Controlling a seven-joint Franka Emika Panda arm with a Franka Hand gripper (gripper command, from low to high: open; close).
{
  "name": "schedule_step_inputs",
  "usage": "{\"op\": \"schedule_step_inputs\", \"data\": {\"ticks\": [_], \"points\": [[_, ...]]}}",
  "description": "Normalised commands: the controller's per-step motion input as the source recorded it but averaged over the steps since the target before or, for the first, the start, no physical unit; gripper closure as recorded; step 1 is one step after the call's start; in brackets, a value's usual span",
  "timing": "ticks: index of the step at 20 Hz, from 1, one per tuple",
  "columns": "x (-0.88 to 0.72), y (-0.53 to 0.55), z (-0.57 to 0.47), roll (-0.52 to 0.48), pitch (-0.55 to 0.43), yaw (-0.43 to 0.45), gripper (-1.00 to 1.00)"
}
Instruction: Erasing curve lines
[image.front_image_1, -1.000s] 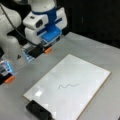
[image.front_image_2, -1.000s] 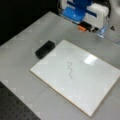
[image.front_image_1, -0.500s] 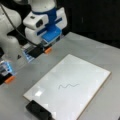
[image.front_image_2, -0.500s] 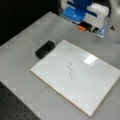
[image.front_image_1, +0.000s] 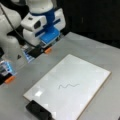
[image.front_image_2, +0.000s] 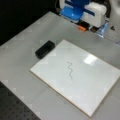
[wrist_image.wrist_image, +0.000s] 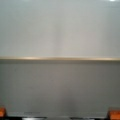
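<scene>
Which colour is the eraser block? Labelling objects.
Black; the eraser block shows best in a front view.

Wrist view only. Upper half of frame: white board (wrist_image.wrist_image: 60, 27), flat and evenly pale, no stroke visible on the portion shown. Its near edge (wrist_image.wrist_image: 60, 59) runs as a thin tan band straight across the frame, left to right, roughly level. Below the edge: grey table (wrist_image.wrist_image: 60, 85), bare and uniform down to the bottom of the frame. Bottom corners: two orange fingertips (wrist_image.wrist_image: 114, 115), one at each side, set wide apart, both over the table and short of the board. A dark strip along the bottom margin between them is possibly part of the gripper (wrist_image.wrist_image: 58, 117) body; too blurred to confirm.
</scene>
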Motion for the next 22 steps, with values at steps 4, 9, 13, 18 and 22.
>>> {"op": "schedule_step_inputs", "data": {"ticks": [4, 9, 13, 18, 22], "points": [[0.09, -0.37, -0.01, -0.042, 0.022, 0.148, -1.0], [0.11, -0.4, -0.01, -0.068, 0.046, 0.144, -1.0], [0.15, -0.37, 0.02, -0.106, 0.046, 0.148, -1.0], [0.21, -0.42, 0.02, -0.12, 0.07, 0.187, -1.0], [0.25, -0.51, 0.0, -0.085, 0.08, 0.208, -1.0]]}}
